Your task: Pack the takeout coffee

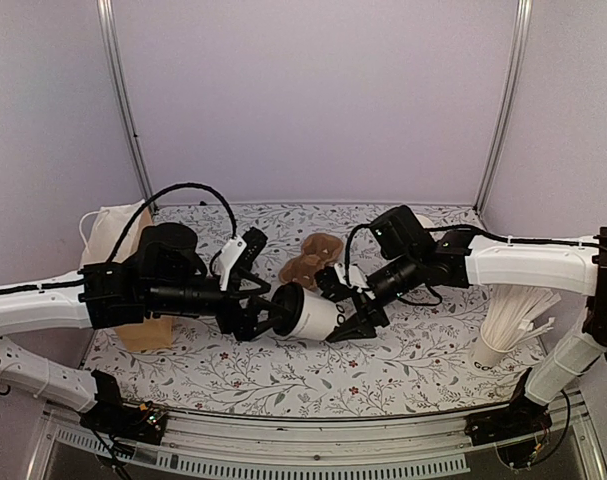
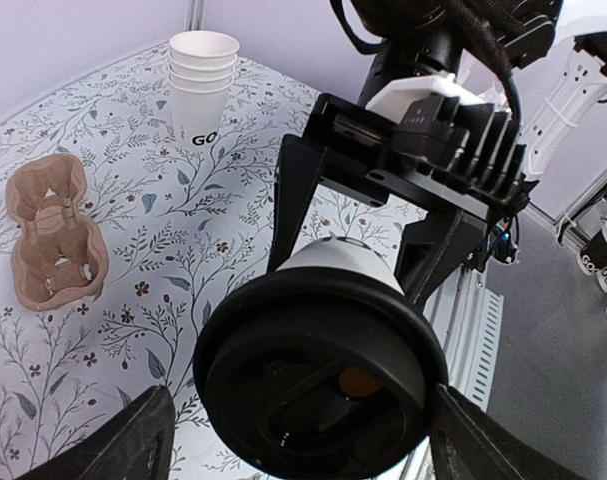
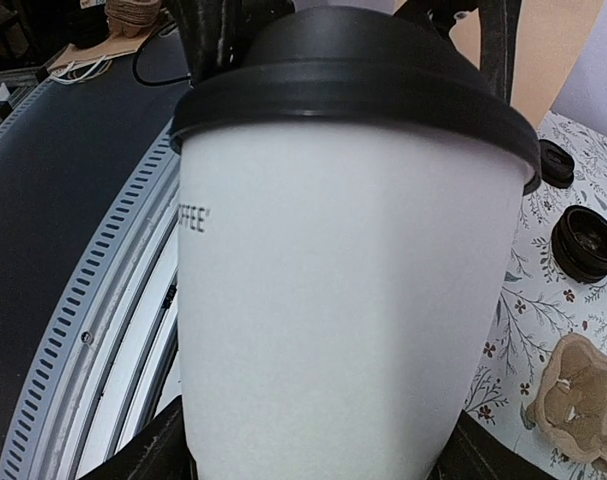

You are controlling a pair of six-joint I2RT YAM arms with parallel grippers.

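Observation:
The takeout coffee, a white paper cup with a black lid, hangs on its side above the table's middle. My right gripper is shut on the cup's body; in the right wrist view its fingers press both sides of the white wall near the base. My left gripper faces the lid end. In the left wrist view the lid fills the space between its fingers, with a thin gap on the left side. The left gripper looks open around the lid.
A brown pulp cup carrier lies behind the cup, also in the left wrist view. A stack of lidless white cups stands at the right. A brown paper bag stands at far left. Spare black lids lie on the floral cloth.

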